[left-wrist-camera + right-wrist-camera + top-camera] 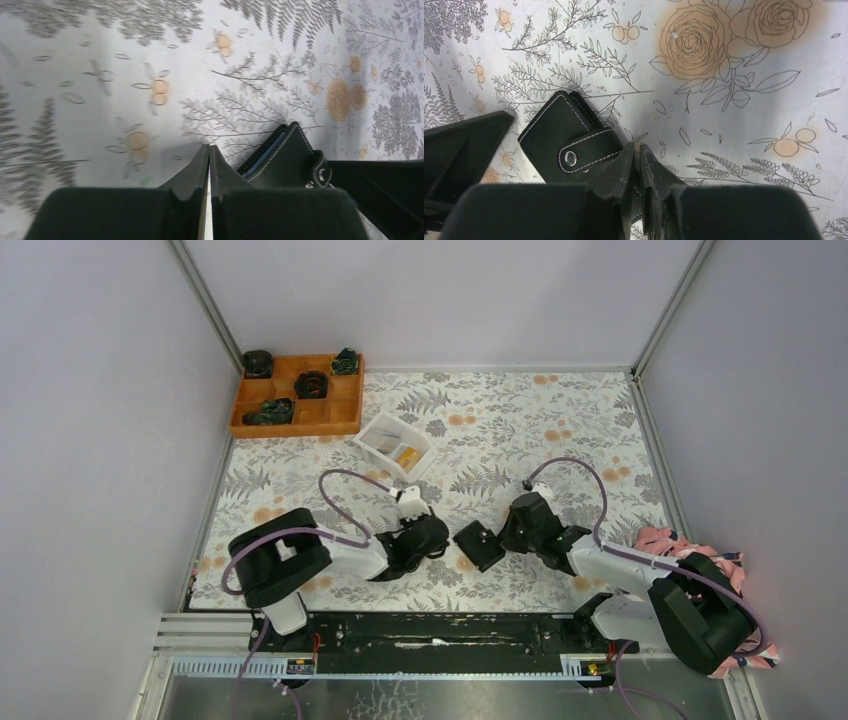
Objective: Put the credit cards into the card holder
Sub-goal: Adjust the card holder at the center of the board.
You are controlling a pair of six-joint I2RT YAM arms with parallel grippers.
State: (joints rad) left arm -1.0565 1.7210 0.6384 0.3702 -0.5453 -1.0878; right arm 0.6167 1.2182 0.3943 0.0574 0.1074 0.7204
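The card holder [480, 546] is a black stitched wallet lying on the floral mat between both grippers, its clasp strap unsnapped. In the right wrist view my right gripper [637, 145] is shut on the near edge of the card holder [559, 135]; stitched black material shows between the fingers. My left gripper [210, 147] is shut with nothing sticking out past its tips, just left of the card holder [292, 157], whose bluish inner edge shows. The credit cards [403, 454], whitish and orange-yellow, lie in the white tray [418, 432] farther back.
An orange compartmented box [295, 428] with dark items stands at the back left corner. A pink patterned cloth [690, 545] lies at the right edge by the right arm. Grey walls close in the mat on three sides.
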